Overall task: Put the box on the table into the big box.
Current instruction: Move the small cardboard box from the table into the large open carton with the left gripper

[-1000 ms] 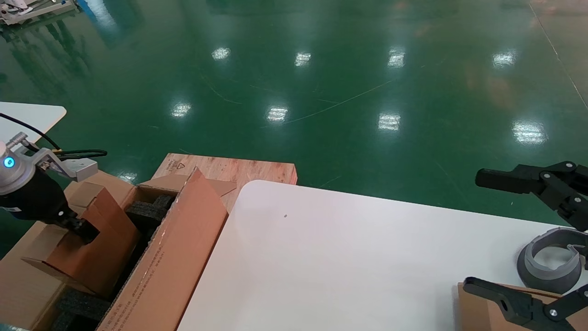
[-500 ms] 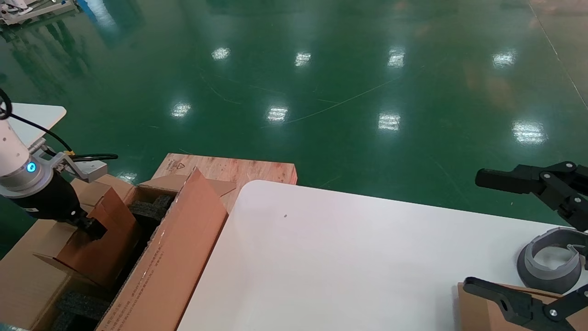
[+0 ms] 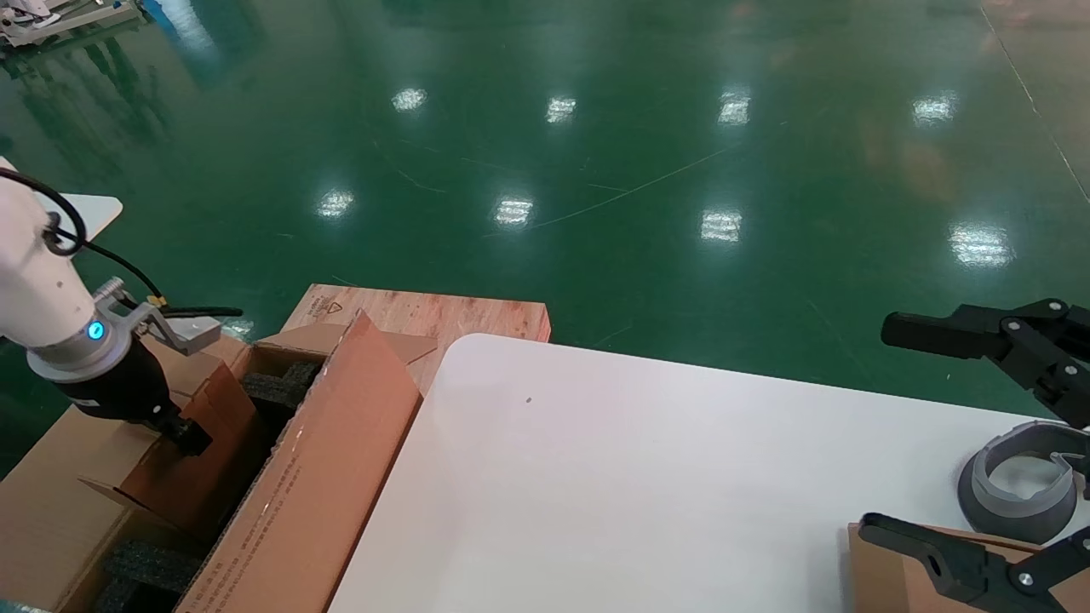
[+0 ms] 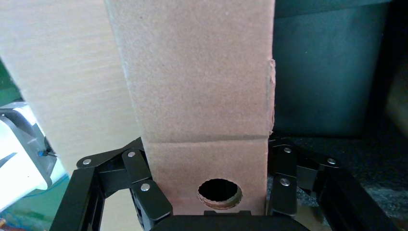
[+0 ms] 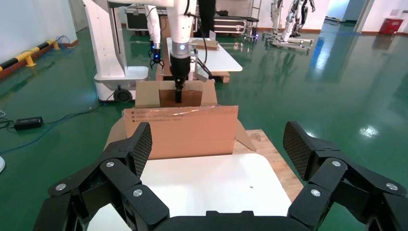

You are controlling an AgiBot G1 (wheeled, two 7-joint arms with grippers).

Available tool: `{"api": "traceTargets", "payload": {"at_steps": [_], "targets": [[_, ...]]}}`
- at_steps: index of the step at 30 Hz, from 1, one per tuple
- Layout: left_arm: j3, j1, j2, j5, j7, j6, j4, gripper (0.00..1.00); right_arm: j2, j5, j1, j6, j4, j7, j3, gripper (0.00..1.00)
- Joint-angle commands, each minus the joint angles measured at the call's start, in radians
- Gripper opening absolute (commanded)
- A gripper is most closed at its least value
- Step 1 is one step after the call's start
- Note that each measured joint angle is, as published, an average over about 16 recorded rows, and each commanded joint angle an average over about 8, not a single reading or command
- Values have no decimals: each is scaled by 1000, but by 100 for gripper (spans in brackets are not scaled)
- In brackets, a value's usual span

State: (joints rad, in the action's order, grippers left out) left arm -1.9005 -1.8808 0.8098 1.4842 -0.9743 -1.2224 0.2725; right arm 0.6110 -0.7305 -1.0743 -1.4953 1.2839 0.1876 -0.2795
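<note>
My left gripper [image 3: 189,441] is shut on the small reddish-brown box [image 3: 204,477] and holds it tilted, partly down inside the big box [image 3: 315,494], between its long flaps. In the left wrist view the box [image 4: 202,96] fills the space between the fingers [image 4: 144,190], with black foam [image 4: 327,72] beside it. The right wrist view shows the big box [image 5: 180,130] beyond the white table [image 5: 207,183], with the left gripper [image 5: 178,96] above it. My right gripper [image 3: 877,426] is open and empty over the table's right end [image 3: 639,477].
Black foam blocks [image 3: 272,387] line the big box. A grey ring-shaped part [image 3: 1013,489] and a paler tan cardboard box [image 3: 886,579] sit at the table's right front. A wooden pallet [image 3: 426,311] lies behind the carton. A smaller white table [image 3: 85,209] stands far left.
My left gripper has moved down and slightly right with the small box, sinking it deeper between the carton's flaps. The right arm has not moved.
</note>
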Motion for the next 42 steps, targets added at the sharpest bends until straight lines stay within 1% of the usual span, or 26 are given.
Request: {"api": "traceTargets", "payload": {"at_steps": [1, 2, 8, 9, 10, 42], "targets": [[2, 14, 5, -3, 4, 6, -5, 1, 0, 0, 0, 0, 0, 0, 0, 100], [4, 19, 7, -5, 5, 7, -8, 6, 0, 0, 0, 0, 0, 0, 0, 100], [12, 47, 17, -15, 14, 15, -32, 81, 0, 0, 0, 0, 0, 0, 0, 100], [13, 50, 18, -16, 15, 15, -35, 93, 0, 0, 0, 0, 0, 0, 0, 100], [14, 52, 19, -18, 16, 16, -39, 100, 0, 0, 0, 0, 0, 0, 0, 100], [20, 68, 23, -24, 22, 21, -57, 100, 0, 0, 0, 0, 0, 0, 0, 100]]}}
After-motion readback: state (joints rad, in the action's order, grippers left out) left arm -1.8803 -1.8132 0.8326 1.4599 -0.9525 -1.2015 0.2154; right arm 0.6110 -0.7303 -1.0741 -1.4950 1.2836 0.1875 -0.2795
